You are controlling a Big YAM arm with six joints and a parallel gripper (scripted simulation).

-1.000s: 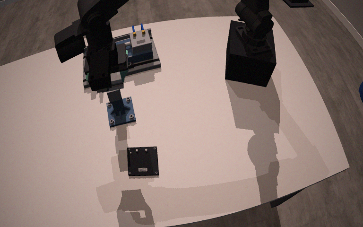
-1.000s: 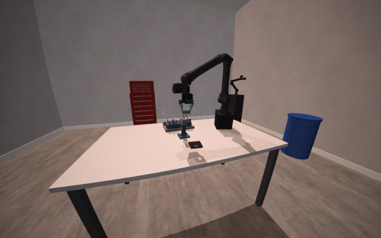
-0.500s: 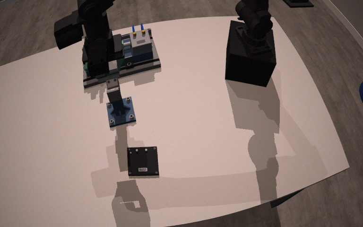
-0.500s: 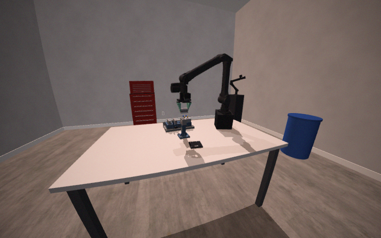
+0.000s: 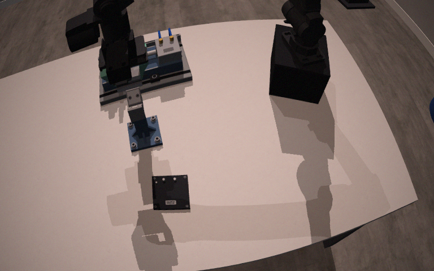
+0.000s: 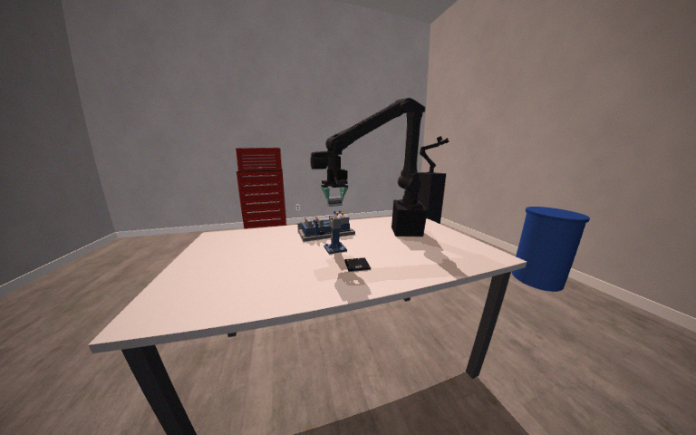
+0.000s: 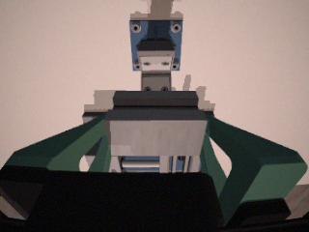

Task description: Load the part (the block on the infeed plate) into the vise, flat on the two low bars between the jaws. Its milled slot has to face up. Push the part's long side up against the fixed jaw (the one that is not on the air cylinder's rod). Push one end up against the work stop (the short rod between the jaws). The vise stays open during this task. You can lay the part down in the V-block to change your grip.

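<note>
My gripper (image 6: 334, 193) (image 7: 155, 117) is shut on the part, with green fingers at its two ends. The part (image 5: 135, 70) (image 6: 334, 202) (image 7: 156, 137), a grey block, is level above the vise (image 5: 172, 79) (image 6: 326, 235). In the wrist view its broad pale face is toward the camera and a dark groove runs along its far edge; I cannot tell which way the slot faces. The hand hides the jaws in the top view; the wrist view shows only some rods and bars beneath. The V-block (image 5: 133, 96) (image 6: 339, 221) (image 7: 156, 63) stands in front of the vise. The infeed plate (image 5: 171, 193) (image 6: 357, 265) is bare.
The air cylinder (image 5: 168, 52) with two blue hoses stands on the right part of the vise base. The V-block's blue foot (image 5: 145, 145) (image 6: 335, 249) (image 7: 136, 43) is bolted flat. The arm's black pedestal (image 5: 299, 78) (image 6: 408, 220) stands at the right.
</note>
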